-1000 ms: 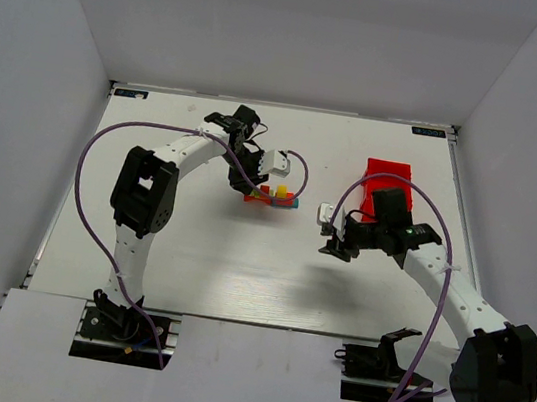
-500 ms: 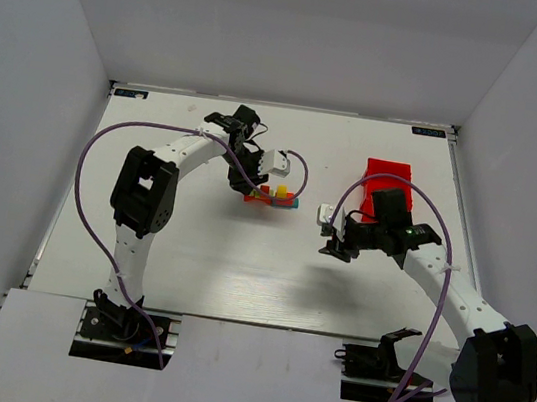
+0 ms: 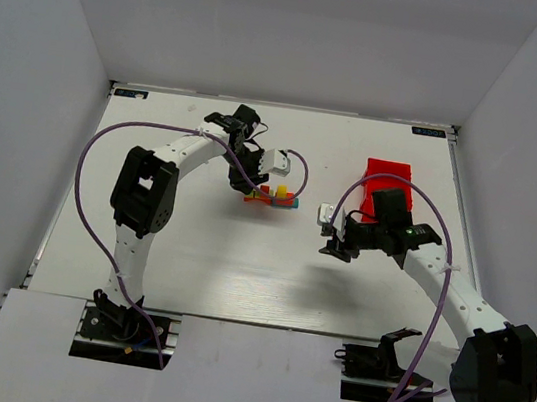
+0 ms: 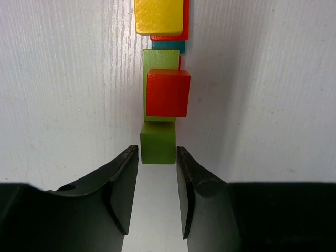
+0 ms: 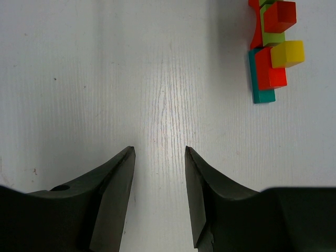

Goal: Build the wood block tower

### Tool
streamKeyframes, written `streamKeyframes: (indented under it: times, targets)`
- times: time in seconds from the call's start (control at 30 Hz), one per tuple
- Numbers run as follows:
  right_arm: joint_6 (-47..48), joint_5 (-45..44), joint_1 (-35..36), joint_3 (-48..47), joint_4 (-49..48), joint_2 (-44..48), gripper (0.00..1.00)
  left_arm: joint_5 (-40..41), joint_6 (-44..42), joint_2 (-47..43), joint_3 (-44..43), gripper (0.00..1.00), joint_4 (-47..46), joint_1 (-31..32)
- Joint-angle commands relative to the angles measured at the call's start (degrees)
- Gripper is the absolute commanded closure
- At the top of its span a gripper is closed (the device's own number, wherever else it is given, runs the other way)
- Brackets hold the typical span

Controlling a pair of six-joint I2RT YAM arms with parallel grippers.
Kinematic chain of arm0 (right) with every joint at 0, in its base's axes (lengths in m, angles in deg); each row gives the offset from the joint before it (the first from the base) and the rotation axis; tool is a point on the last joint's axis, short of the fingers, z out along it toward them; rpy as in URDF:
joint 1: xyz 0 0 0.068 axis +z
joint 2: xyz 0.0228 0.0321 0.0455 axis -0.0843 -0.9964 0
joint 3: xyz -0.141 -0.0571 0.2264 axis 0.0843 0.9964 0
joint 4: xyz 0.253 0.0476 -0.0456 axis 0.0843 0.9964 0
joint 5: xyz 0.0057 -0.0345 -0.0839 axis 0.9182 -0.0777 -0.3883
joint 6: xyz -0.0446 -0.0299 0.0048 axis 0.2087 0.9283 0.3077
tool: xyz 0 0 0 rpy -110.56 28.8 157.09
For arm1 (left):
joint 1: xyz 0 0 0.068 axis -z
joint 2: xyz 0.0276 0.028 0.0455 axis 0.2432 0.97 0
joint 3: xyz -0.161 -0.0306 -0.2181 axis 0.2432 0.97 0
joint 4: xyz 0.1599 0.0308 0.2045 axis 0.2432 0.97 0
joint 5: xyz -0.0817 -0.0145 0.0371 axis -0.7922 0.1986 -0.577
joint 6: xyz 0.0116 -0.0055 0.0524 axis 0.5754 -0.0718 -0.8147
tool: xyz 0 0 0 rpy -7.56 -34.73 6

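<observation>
The tower (image 3: pixel 272 198) is a low stack at mid-table. In the left wrist view a lime-green cube (image 4: pixel 157 143) sits at its near end. Behind it a red cube (image 4: pixel 168 92) rests on a green bar (image 4: pixel 159 59), with a yellow block (image 4: pixel 159 16) farthest away over red and teal bars. My left gripper (image 4: pixel 157 152) is open, its tips flanking the green cube's near end with thin gaps; in the top view the left gripper (image 3: pixel 248 186) is at the tower's left end. My right gripper (image 5: pixel 159 152) is open and empty over bare table; the tower (image 5: pixel 270 50) lies ahead to its right.
A red plastic tray (image 3: pixel 390 182) stands right of the tower, behind the right arm. The right gripper (image 3: pixel 330 233) hovers between the tower and the tray, nearer the front. White walls close in the table on three sides.
The left gripper has opened a little wider at the tower's left end, without moving from its place. The right arm has not moved.
</observation>
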Motion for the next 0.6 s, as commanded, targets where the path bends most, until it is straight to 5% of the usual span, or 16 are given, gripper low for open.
streamKeyframes:
  times: [0.0,0.57]
  targets:
    - [0.54,1.55,-0.22,0.12,-0.63,0.16,0.51,-0.82,-0.41,-0.56,-0.91,0.54,-0.16,0.17]
    - [0.63,1.63,-0.31,0.65,-0.54,0.51,0.51,0.41,0.64,-8.63,3.57,0.45,-4.38,0.17]
